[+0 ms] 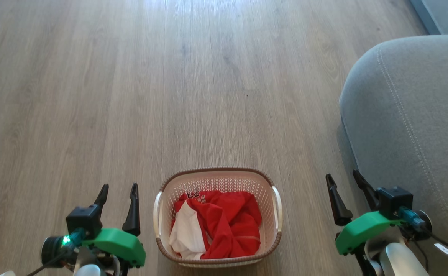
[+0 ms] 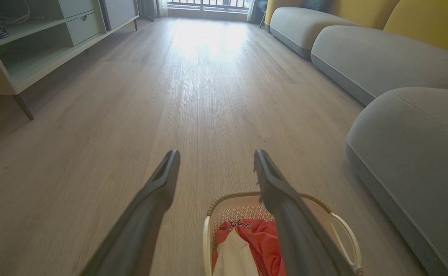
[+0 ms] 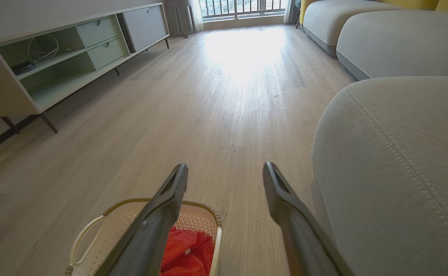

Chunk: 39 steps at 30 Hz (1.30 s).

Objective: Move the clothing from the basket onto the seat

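Two grippers low in head view: left gripper [image 1: 119, 188] at lower left, right gripper [image 1: 342, 175] at lower right. Green housings, long dark fingers spread wide, nothing held, nothing touched. Between them, on wood-grain plank floor [image 1: 132, 76], the basket [image 1: 227, 183]: cream perforated plastic, rounded rectangle, brown woven-look rim, white handle [image 1: 278, 207] at each side. Inside, the clothing [image 1: 227, 226]: crumpled soft red fabric with one white panel toward left, heaped on basket floor. Dark print on red at heap's far edge, upside down, not legible. To right, the seat [image 1: 411, 115]: grey upholstery, rounded edge, double line of pale stitching, apart from basket, right gripper near its edge.

Left wrist view: both dark fingers parted wide over floor, empty. Basket at bottom edge, partly behind one finger, red and white fabric inside, print unreadable. Seat at right, further grey cushions [image 2: 381, 57] beyond, yellow backrests [image 2: 427, 23] behind. Pale open-shelf cabinet [image 2: 36, 42] on slim legs at upper left.

Right wrist view: fingers wide apart, gripping nothing. Basket at lower left behind one finger, red fabric within. Seat close at right, stitching coarse and clear. Cabinet at upper left, with drawers [image 3: 101, 42] and coiled cable [image 3: 41, 48] on shelf. Window railing [image 3: 243, 5] at far end.
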Tool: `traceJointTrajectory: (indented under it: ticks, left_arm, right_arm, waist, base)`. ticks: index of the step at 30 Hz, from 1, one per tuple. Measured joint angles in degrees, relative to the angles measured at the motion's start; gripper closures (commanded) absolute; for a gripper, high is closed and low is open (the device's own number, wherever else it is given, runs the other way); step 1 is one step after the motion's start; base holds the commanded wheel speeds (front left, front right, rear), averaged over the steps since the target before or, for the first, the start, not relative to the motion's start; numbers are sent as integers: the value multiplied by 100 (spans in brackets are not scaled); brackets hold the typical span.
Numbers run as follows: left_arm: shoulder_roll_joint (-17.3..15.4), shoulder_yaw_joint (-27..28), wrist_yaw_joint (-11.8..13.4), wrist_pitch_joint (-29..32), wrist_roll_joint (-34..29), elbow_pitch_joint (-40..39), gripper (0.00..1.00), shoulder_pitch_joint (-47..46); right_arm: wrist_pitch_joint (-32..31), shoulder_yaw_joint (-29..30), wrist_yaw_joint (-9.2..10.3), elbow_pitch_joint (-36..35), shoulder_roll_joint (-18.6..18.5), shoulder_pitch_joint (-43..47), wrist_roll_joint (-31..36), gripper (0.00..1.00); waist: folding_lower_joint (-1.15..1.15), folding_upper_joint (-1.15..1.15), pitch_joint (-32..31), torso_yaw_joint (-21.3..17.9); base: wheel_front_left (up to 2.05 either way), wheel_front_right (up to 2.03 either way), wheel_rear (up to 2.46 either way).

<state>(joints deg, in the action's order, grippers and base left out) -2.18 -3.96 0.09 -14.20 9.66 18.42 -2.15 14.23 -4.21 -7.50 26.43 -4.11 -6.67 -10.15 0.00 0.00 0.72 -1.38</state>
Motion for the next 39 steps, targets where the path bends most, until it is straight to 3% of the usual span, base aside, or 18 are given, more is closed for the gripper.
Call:
traceJointTrajectory:
  ticks: [8, 17, 29, 36, 39]
  left_arm:
    - [-1, -45, -43, 0, -1, -62, 0, -94]
    - [0, -220, -33, -1, -9, -286, 0, -960]
    - [13, -889, 10, -9, -137, -378, 0, -2807]
    - [15, -1270, -115, -51, -579, 448, 0, -3514]
    - [22, -1481, -145, -51, -721, 1287, 0, -3785]
  right_arm:
    - [0, 123, 0, -188, 0, -144, 114, 0]
    - [18, 445, 0, -594, -1, -748, 291, 0]
    - [24, 737, 0, -1234, 0, -2090, 321, 0]
    - [24, 733, 0, -1310, 21, -2399, 305, 0]
    - [25, 739, 0, -1312, 25, -2434, 294, 0]
  waist:
    - [0, 0, 365, -59]
    - [0, 0, 1306, -83]
    - [2, 0, 3424, -86]
    - [2, -1, 4431, -266]
    - [0, 0, 4590, -397]
  base:
    - [0, 0, 0]
    - [0, 0, 0]
    - [0, 0, 0]
    - [0, 0, 0]
    - [0, 0, 0]
